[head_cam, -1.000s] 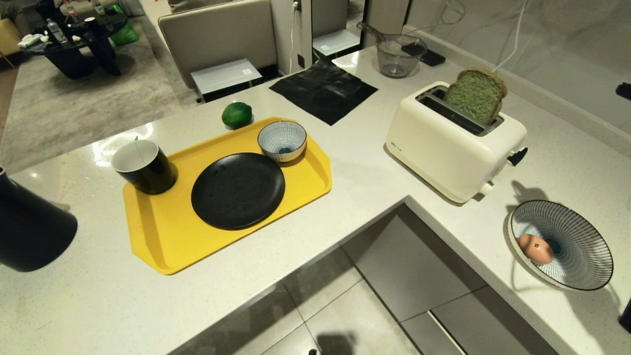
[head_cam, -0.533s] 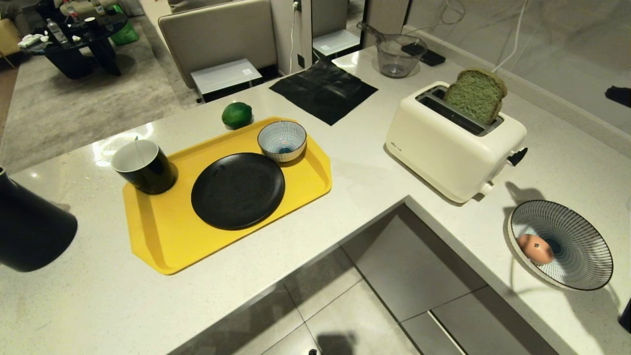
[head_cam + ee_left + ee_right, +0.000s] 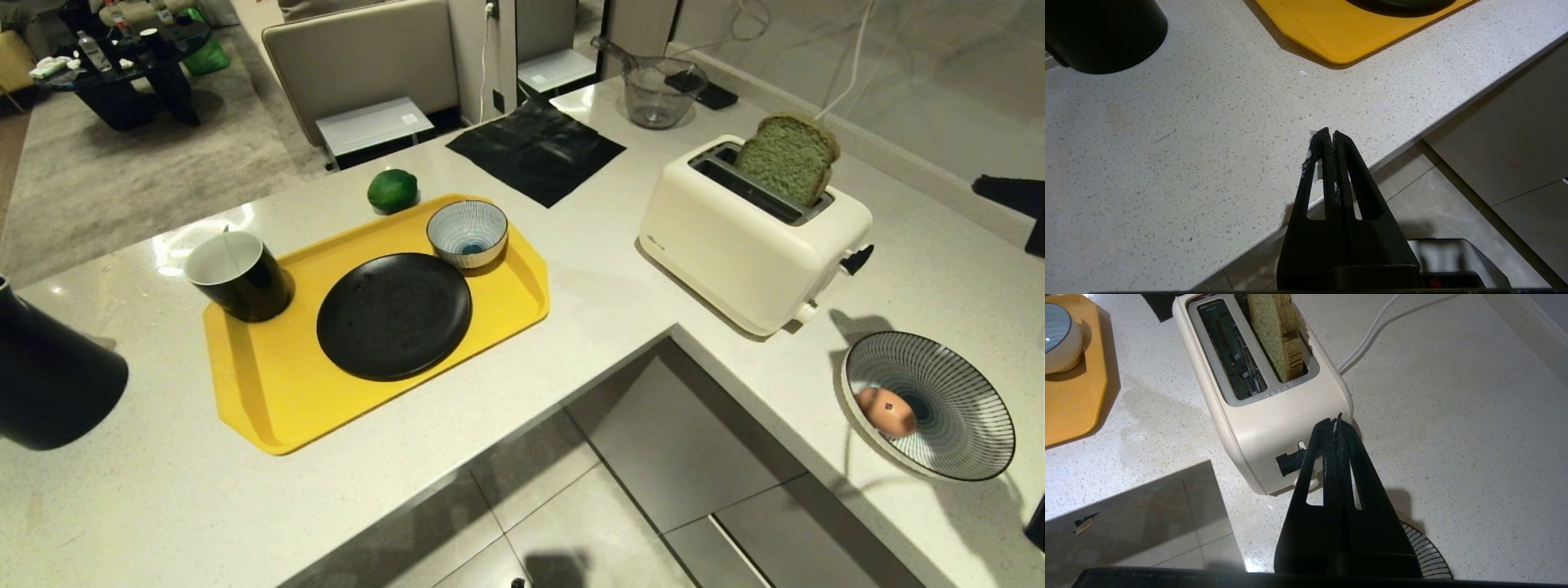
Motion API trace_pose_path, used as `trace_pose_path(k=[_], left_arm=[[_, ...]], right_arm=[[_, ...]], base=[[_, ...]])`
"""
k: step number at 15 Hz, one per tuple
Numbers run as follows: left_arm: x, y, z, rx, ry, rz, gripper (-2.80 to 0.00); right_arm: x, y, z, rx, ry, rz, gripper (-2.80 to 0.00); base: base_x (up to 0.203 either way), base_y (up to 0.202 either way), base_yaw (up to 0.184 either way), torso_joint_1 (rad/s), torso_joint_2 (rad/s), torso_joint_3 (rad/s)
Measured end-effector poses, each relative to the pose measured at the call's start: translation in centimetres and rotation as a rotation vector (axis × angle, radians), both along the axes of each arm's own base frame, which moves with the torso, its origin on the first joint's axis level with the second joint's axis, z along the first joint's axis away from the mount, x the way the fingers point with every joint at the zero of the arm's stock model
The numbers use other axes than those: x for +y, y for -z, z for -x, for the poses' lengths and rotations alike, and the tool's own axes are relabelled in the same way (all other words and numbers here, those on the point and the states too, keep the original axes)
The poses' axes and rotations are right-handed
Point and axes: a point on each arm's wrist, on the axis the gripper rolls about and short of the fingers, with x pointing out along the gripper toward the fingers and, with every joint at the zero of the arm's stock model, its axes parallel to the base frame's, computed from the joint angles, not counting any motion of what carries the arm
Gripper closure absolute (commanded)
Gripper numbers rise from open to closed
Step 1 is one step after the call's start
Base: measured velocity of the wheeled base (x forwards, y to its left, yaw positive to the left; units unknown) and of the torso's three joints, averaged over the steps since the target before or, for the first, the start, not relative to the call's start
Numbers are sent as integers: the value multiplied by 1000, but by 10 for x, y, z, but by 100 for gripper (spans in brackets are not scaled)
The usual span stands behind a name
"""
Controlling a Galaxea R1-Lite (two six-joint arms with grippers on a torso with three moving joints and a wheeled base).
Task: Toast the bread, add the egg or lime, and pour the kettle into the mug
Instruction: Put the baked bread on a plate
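1. Presently my right gripper (image 3: 1336, 421) hangs above the lever end of the toaster (image 3: 1257, 396), its fingers pressed together and carrying nothing. In the head view only its dark tip (image 3: 1008, 194) shows, at about 3 o'clock on the frame edge.
2. My left gripper (image 3: 1327, 136) is likewise clenched and empty, parked over the near edge of the counter (image 3: 1180, 134), with the yellow tray (image 3: 1355, 30) corner toward 12 o'clock in its own view.
3. From the right gripper outward: the black lever (image 3: 1289, 462) sticks out of the toaster's end face, just beside the fingers; I cannot tell whether they touch.
4. The bread (image 3: 788, 157) stands upright in the toaster's far slot, most of it above the rim; the near slot is bare.
5. The egg (image 3: 887, 411) lies in the large striped bowl (image 3: 967, 408) at roughly 4 o'clock of the head view, on the bowl's left side.
6. The lime (image 3: 392, 189) rests on the counter at about 11 o'clock, touching or just beside the tray's far edge.
7. The mug (image 3: 237, 275) stands upright at the tray's left corner, white inside showing.
8. The kettle (image 3: 49, 376) stands at 9 o'clock, cut by the frame edge, well apart from the mug.
9. On the tray, a black plate (image 3: 393, 315) sits centrally and a small striped bowl (image 3: 467, 233) just beyond it.
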Motion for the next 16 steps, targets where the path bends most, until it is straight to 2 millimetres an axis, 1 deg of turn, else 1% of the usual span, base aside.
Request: trace_pose_path(k=[2,3,5,7,10,13,15,16], left_arm=[[0,0,0,0,0,0,0],[0,0,0,0,0,0,0],[0,0,0,0,0,0,0],[0,0,0,0,0,0,0],[0,0,0,0,0,0,0],[0,0,0,0,0,0,0],[0,0,0,0,0,0,0],[0,0,0,0,0,0,0]], right_arm=[[0,2,-3,7,-13,-2,0],[0,2,-4,10,-33,-2,-280],[1,4,-7,10,-52,-1,-280],[0,1,-12,-32,-54,10,-280],[-2,0,-26,-112,-60,25,-280],[-3,5,-40,-172,-69,53,-280],[-5,9,-49,-221,-58,113,-280],[-5,14,-54,-214,-57,124,-280]], base=[[0,0,0,0,0,0],[0,0,0,0,0,0],[0,0,0,0,0,0],[0,0,0,0,0,0],[0,0,0,0,0,0],[0,0,0,0,0,0],[0,0,0,0,0,0],[0,0,0,0,0,0]])
